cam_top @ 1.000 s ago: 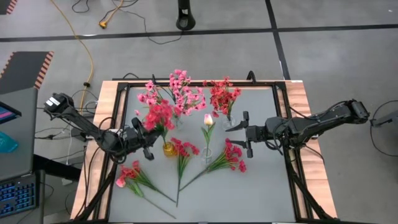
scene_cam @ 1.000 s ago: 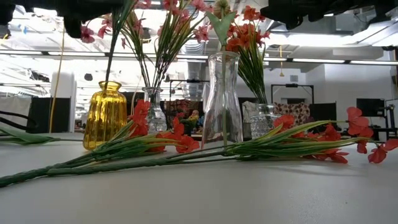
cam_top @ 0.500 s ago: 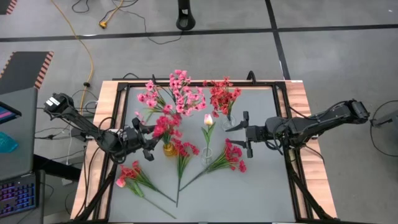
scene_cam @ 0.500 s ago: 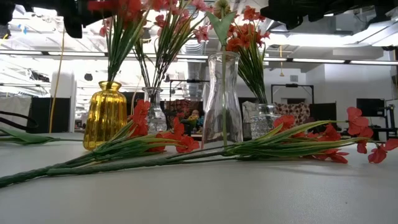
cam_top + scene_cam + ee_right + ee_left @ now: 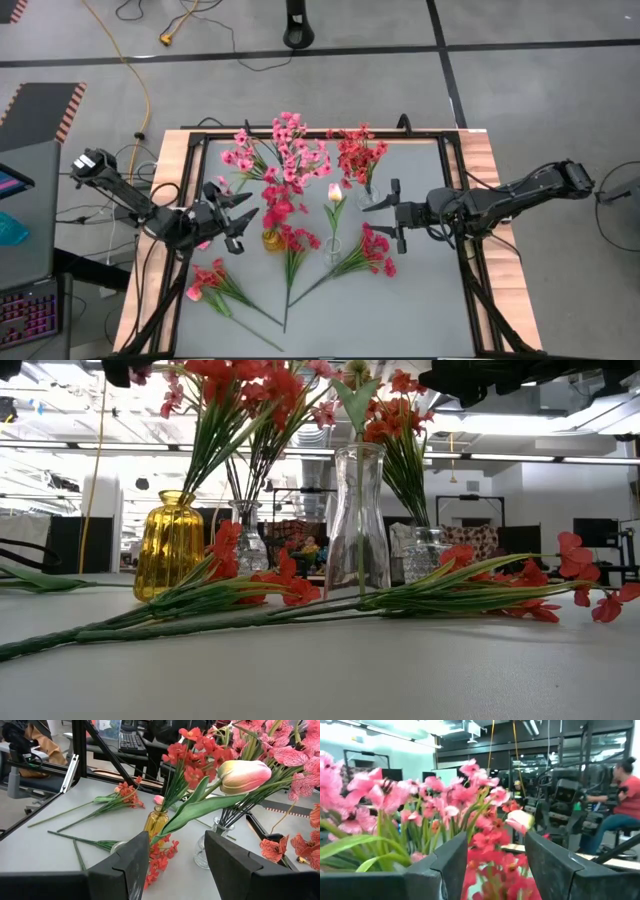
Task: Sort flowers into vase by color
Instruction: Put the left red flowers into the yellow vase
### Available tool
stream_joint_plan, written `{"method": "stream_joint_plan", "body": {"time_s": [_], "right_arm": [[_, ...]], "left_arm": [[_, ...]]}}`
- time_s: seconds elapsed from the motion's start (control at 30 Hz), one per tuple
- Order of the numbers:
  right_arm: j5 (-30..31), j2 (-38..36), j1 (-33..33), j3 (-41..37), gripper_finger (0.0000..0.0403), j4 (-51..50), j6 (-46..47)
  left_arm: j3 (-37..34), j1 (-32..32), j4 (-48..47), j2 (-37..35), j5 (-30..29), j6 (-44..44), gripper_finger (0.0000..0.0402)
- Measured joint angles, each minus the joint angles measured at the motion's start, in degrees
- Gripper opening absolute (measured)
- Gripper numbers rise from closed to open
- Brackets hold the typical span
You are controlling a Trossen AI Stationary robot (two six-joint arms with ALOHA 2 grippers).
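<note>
Four vases stand mid-bench in the high view, each already holding flowers: a yellow vase (image 5: 271, 240) with a red sprig (image 5: 277, 207), a clear vase (image 5: 332, 243) with a pale tulip (image 5: 335, 192), and two farther vases carrying a pink bunch (image 5: 290, 150) and a red bunch (image 5: 358, 152). Five loose stems lie flat on the grey bench (image 5: 420, 310): two pink tulips and a red sprig near the left edge, two red ones (image 5: 296, 240) (image 5: 372, 252) by the vases' feet. So the sorting looks more than half done, with those five left. The left end effector (image 5: 226, 219) sits just beside the yellow vase, fingers spread wide and empty. The right end effector (image 5: 394, 216) waits near the red bunch, also wide and empty.

In the low view, the yellow vase (image 5: 168, 544) is ribbed, glossy amber glass, squat with a short neck. The clear vase (image 5: 356, 523) is smooth, tall and waisted. Thin green stems fan upward from the necks; the lying sprigs (image 5: 250, 600) show long plastic-looking leaves and flat red petals.

In the left wrist view, the left end effector (image 5: 496, 865) has its blocky dark fingers well apart, with ruffled pink blossoms (image 5: 395, 795) close ahead.

In the right wrist view, the right end effector (image 5: 176, 862) is likewise wide, facing the tulip (image 5: 244, 775), a smooth oval bud on a broad leaf.
</note>
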Motion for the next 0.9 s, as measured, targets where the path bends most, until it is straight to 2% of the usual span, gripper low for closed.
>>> {"method": "stream_joint_plan", "body": {"time_s": [0.2,0.47,0.73,0.9], "right_arm": [[0.0,0.0,0.0,0.0,0.0218,-0.1,0.0],[0.0,0.0,0.0,0.0,0.0218,-0.2,0.0],[0.0,0.0,0.0,0.0,0.0218,-0.2,0.0],[0.0,0.0,0.0,0.0,0.0218,-0.3,0.0]], "left_arm": [[1.2,-3.1,-2.1,-0.2,0.6,0.0,0.0185],[7.7,-5.8,-19.8,0.9,3.1,-10.2,0.0185],[19.3,-7.5,-41.5,9.5,3.4,-23.8,0.0184],[26.0,-7.7,-49.8,16.2,3.5,-33.8,0.0184]]}}
